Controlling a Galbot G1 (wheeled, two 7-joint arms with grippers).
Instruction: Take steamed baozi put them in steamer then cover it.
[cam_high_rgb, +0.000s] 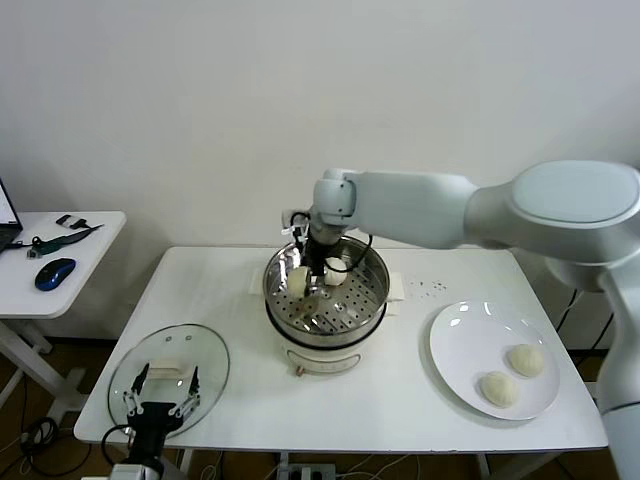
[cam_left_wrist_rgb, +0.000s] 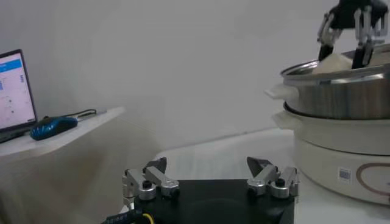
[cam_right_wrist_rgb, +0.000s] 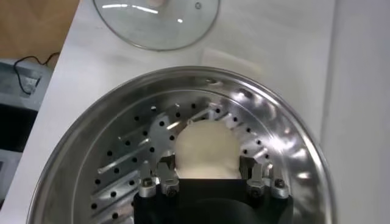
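Right gripper (cam_high_rgb: 312, 281) is down inside the steamer (cam_high_rgb: 370, 290), fingers opening around a baozi (cam_right_wrist_rgb: 206, 151) just above the perforated floor, at nine o'clock in the basket. A second bun (cam_high_rgb: 337, 275) sits beside it at about twelve. Two more baozi (cam_high_rgb: 526, 360) wait on the plate (cam_high_rgb: 455, 340), out at four o'clock, nearest this right arm. Left gripper (cam_high_rgb: 160, 398) idles, fingers apart, over the glass cover (cam_high_rgb: 205, 350) at eight o'clock.

- white table (cam_high_rgb: 240, 300) carrying it all
- steamer (cam_high_rgb: 325, 310) on its white pot base, sitting mid-table
- cover (cam_high_rgb: 170, 365) lying flat at the front left corner
- white plate (cam_high_rgb: 455, 345) on the right, well apart from the steamer
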